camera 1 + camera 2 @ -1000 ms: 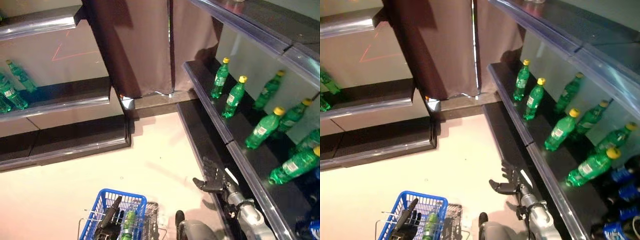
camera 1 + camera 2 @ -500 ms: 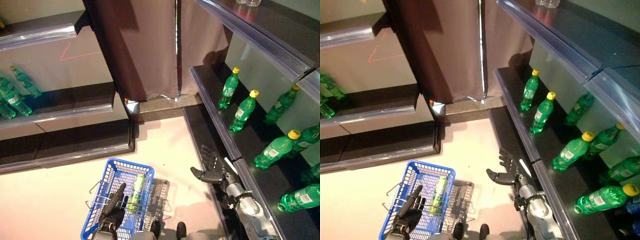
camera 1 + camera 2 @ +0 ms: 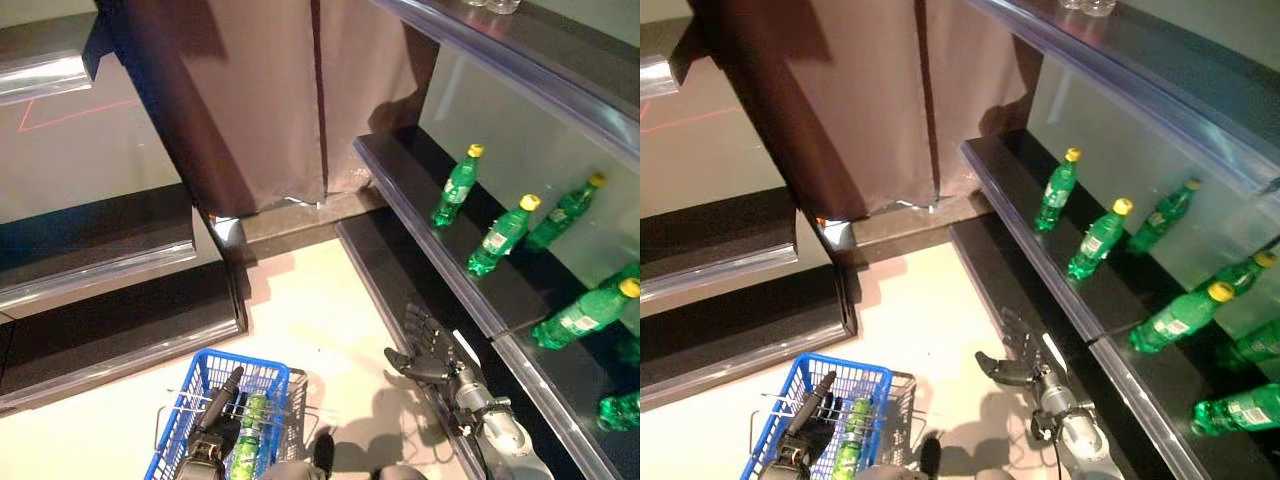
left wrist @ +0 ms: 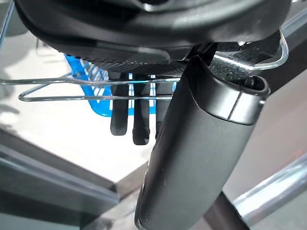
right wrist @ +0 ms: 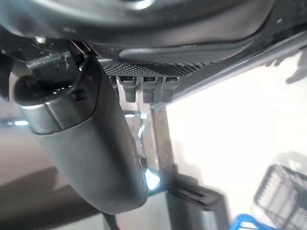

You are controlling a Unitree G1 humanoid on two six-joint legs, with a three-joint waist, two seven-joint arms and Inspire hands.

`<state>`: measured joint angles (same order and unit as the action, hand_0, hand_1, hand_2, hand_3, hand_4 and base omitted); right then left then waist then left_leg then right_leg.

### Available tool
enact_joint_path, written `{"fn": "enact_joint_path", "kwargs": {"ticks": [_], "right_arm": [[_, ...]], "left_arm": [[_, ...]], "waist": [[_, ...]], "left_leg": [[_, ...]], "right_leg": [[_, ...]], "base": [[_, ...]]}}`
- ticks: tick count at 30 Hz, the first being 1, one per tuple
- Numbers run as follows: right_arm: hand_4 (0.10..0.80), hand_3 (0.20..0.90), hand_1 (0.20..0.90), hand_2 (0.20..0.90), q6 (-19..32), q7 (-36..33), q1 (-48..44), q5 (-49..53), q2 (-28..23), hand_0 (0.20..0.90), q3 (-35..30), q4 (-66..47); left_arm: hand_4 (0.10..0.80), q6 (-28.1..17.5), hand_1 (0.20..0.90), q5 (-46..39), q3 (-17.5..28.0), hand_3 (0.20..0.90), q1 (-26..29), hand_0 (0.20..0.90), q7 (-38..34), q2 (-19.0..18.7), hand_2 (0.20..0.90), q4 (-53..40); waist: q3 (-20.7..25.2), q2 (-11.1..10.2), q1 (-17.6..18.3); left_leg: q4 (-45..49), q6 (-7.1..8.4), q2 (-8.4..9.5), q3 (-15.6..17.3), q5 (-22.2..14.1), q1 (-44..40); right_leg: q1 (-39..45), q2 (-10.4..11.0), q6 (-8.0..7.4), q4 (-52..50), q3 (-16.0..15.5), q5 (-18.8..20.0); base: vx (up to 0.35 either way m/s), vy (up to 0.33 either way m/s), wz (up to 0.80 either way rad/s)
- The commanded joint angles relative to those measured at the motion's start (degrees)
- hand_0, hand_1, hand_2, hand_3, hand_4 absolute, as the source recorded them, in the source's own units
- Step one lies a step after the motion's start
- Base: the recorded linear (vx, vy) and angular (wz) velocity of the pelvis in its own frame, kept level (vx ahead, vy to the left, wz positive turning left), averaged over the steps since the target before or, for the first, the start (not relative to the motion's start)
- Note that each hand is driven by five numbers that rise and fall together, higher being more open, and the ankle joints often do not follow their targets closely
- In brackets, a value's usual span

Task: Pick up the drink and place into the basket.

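A blue wire basket (image 3: 205, 378) hangs low at the left, over the pale floor. In it lies a green drink (image 3: 247, 440), lengthwise beside my left hand (image 3: 212, 432). In the left wrist view that hand's fingers (image 4: 136, 120) curl under the basket's wire handle (image 4: 62, 82). My right hand (image 3: 430, 352) is open and empty, fingers spread, by the front edge of the lower right shelf (image 3: 400, 275). Its thumb (image 5: 91, 153) fills the right wrist view.
Green bottles with yellow caps (image 3: 457, 187) (image 3: 497, 237) (image 3: 585, 315) stand on the dark right-hand shelf (image 3: 405, 175) before a mirrored back. Dark shelves (image 3: 100, 270) run along the left. A brown curtain (image 3: 260, 100) hangs at the far end of the aisle.
The whole picture has shifted, so the camera has moved. The basket with the drink stays on my left hand. My right hand stays open near the shelf edge.
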<state>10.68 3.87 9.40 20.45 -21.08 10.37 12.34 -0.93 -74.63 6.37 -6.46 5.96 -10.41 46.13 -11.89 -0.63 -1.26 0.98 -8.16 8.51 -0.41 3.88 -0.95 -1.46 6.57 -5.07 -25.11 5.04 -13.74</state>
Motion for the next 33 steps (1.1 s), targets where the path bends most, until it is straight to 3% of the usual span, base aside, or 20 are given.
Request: {"fn": "enact_joint_path", "kwargs": {"ticks": [1, 2, 3, 5, 7, 9, 10, 15, 24, 33], "right_arm": [[0.800, 0.900, 0.900, 0.900, 7.2, -3.2, -3.2, 0.7, -0.9, 0.900, -0.9, -4.3], [0.800, 0.900, 0.900, 0.900, 7.5, -3.3, -3.2, 0.2, -0.9, 0.900, -1.1, -4.5], [0.800, 0.900, 0.900, 0.900, 7.8, -3.6, -3.7, -0.3, -1.0, 0.900, -1.4, -4.7], [0.800, 0.900, 0.900, 0.900, 8.5, -4.4, -4.7, -1.1, -0.6, 0.900, -1.8, -4.9], [0.800, 0.900, 0.900, 0.900, 9.0, -6.5, -5.7, -2.4, -0.9, 0.900, -1.9, -5.4], [0.800, 0.900, 0.900, 0.900, 9.2, -7.9, -6.1, -2.6, -1.3, 0.900, -2.0, -5.8], [0.800, 0.900, 0.900, 0.900, 9.5, -8.3, -5.9, -2.1, -1.2, 0.900, -2.4, -5.9], [0.800, 0.900, 0.900, 0.900, 11.5, -8.7, -4.0, -3.5, -1.1, 0.900, -3.6, -6.4], [0.800, 0.900, 0.900, 0.900, 11.2, -10.0, -3.4, -6.7, -2.8, 0.900, -4.5, -8.4], [0.800, 0.900, 0.900, 0.900, 13.0, -13.1, -1.9, -6.5, -3.1, 0.900, -4.9, -9.9]], "left_arm": [[0.100, -4.0, 0.300, -0.8, 0.8, 0.200, 3.5, 0.300, 6.7, -5.6, 0.300, -7.2], [0.100, -4.0, 0.300, -1.0, 0.9, 0.200, 3.5, 0.300, 6.3, -5.7, 0.300, -7.6], [0.100, -4.5, 0.300, -1.6, 0.8, 0.200, 3.3, 0.300, 5.6, -5.6, 0.300, -8.4], [0.100, -5.1, 0.300, -2.0, 0.8, 0.200, 2.9, 0.300, 5.2, -5.4, 0.300, -9.3], [0.100, -5.5, 0.300, -2.1, 0.6, 0.200, 2.6, 0.300, 4.6, -5.3, 0.300, -10.2], [0.100, -5.0, 0.300, -2.0, 0.9, 0.200, 2.8, 0.300, 4.2, -5.5, 0.300, -10.4], [0.100, -4.6, 0.300, -1.5, 1.0, 0.200, 3.0, 0.300, 4.2, -5.6, 0.300, -10.3], [0.100, -4.6, 0.300, 0.0, -0.1, 0.200, 2.7, 0.300, 2.2, -3.8, 0.300, -12.7], [0.100, -4.1, 0.300, 1.5, -1.5, 0.200, 2.8, 0.300, 2.5, -2.7, 0.300, -14.8], [0.100, -4.4, 0.300, 0.6, -1.9, 0.200, 2.4, 0.300, 3.9, -2.6, 0.300, -13.9]], "waist": [[4.9, -0.1, 0.3], [4.7, -0.1, 0.2], [4.4, -0.3, -0.4], [3.9, -0.8, -1.0], [3.4, -1.5, -0.7], [3.0, -2.0, -0.2], [2.9, -2.0, 0.4], [4.6, -1.4, 1.6], [4.9, -0.5, 3.1], [4.8, 0.6, 4.9]], "left_leg": [[8.4, 4.06, -2.42, -0.9, -9.0, 3.5], [8.1, 4.04, -2.51, -0.3, -9.1, 3.1], [7.7, 4.32, -2.70, 0.6, -9.2, 2.6], [6.8, 4.76, -2.81, 1.9, -9.6, 1.5], [5.5, 5.03, -2.66, 3.2, -10.4, -0.3], [4.9, 4.98, -2.43, 3.6, -11.3, -1.6], [4.3, 4.79, -2.61, 3.3, -11.6, -2.2], [0.8, 6.29, -4.32, 4.4, -9.6, -3.0], [1.0, 7.69, -5.65, 5.9, -9.4, -3.1], [1.1, 7.50, -5.77, 6.3, -10.1, -3.8]], "right_leg": [[-2.5, 1.9, -0.39, -2.2, -2.7, 15.0], [-3.5, 2.5, -0.11, -1.6, -3.7, 15.4], [-3.5, 3.2, 0.05, 3.1, -6.9, 14.7], [-3.1, 3.6, -0.79, 10.3, -10.8, 14.8], [-5.0, 2.6, -2.01, 15.8, -13.1, 16.7], [-6.8, 1.9, -2.86, 18.4, -12.9, 19.2], [-6.8, 1.3, -3.18, 19.5, -11.3, 19.4], [-1.8, -1.5, -2.03, 23.8, -9.8, 17.4], [1.3, -2.8, -0.76, 26.1, -9.3, 15.8], [1.5, -3.7, -0.73, 26.3, -6.7, 15.5]], "base": [[0.147, 0.131, -0.58], [0.156, 0.085, -0.76], [0.152, 0.037, -0.85], [0.114, -0.044, -0.90], [0.090, -0.108, -1.03], [0.106, -0.158, -0.77], [0.091, -0.147, -0.35], [0.056, -0.229, -0.09], [0.025, -0.100, -0.08], [0.007, -0.022, -0.08]]}}
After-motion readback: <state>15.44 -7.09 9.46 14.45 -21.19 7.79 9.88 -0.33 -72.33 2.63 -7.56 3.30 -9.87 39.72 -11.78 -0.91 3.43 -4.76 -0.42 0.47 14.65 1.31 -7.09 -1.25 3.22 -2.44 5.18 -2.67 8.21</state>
